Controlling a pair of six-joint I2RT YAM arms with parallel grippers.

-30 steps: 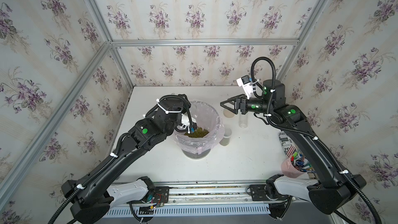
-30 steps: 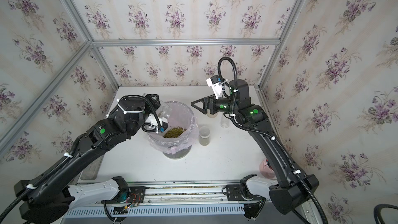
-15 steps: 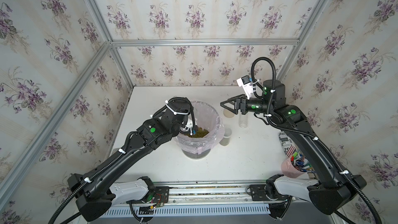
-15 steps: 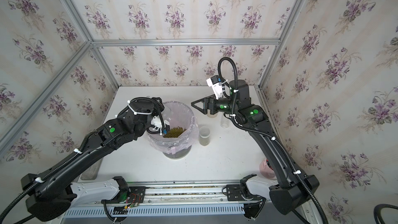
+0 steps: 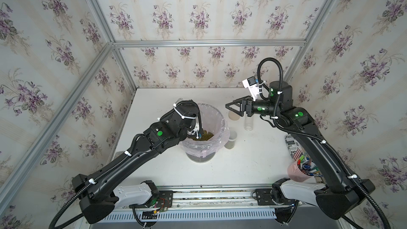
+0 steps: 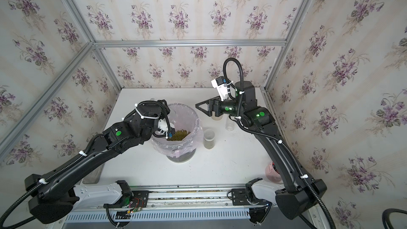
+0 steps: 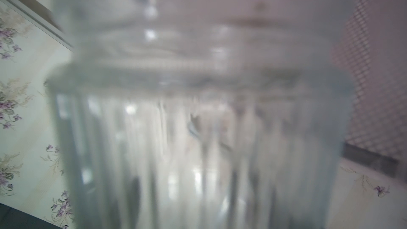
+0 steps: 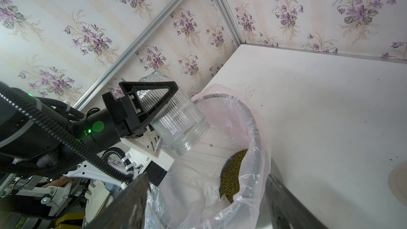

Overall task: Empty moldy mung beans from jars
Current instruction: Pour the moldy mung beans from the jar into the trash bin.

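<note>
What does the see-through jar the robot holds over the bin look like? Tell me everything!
The jar is clear, glass or plastic, with fine ribs down its sides and a smooth screw neck. It has no lid and looks empty. It is tilted, with its open mouth pointing down into the pink-lined bin, above the heap of green beans. The left tool clamps its ribbed body from both sides. Nothing else seems to touch it.

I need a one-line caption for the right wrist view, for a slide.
Left gripper holds a clear ribbed jar tilted, mouth down, over the bag-lined bin with mung beans inside.
</note>
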